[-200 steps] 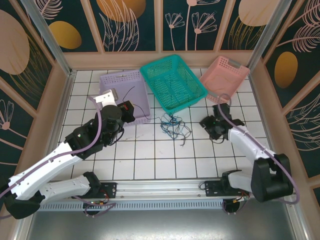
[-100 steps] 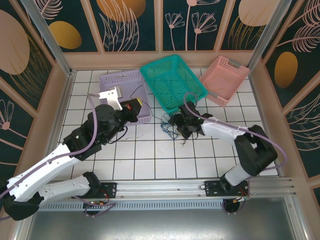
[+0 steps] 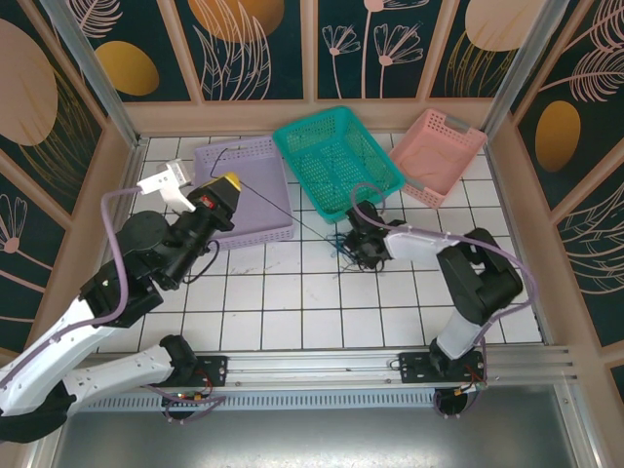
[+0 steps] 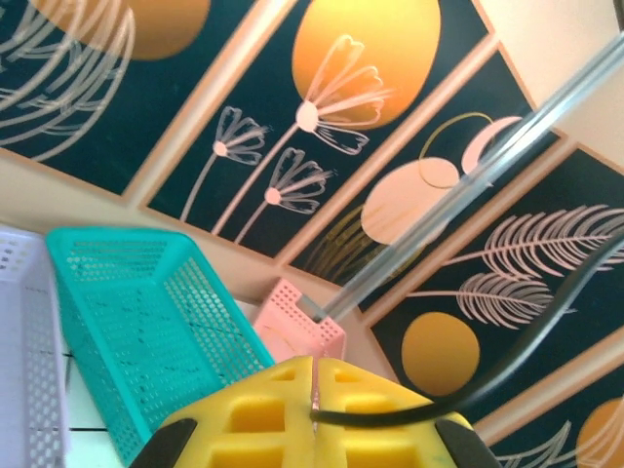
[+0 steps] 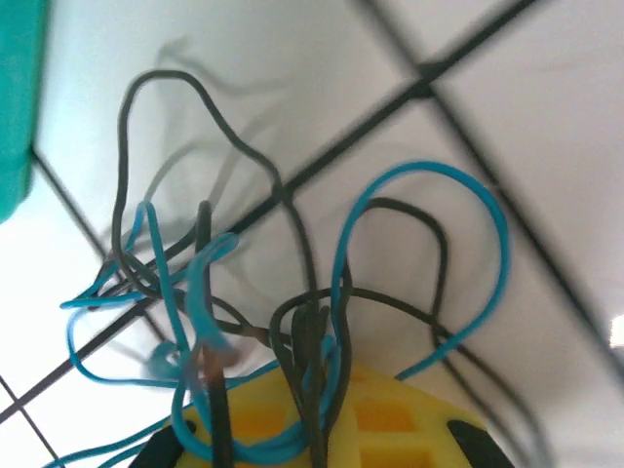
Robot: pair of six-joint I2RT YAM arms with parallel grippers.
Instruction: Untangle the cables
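The right gripper (image 5: 314, 409) seems clamped on the cables (image 5: 310, 336); left gripper (image 4: 314, 395) pinches the black strand (image 4: 517, 363).

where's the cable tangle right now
Top view: the cable tangle lies mid-table, just in front of the teal basket, pinched in the right gripper.

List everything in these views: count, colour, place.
lavender basket: one, lavender, far left of the table
teal basket: one, teal, far middle
pink basket: one, pink, far right
blue cable: one, blue, tangled on the tiles in front of the teal basket
black cable: one as far as shows, black, in the same tangle, one end pulled to the left tool
table: one, white tiles with a dark grid
wall panels: several, dark with flower art, around the table
left tool: yellow pads, shut on the black cable, over the lavender basket
right tool: yellow pads, shut on both cables at the tangle
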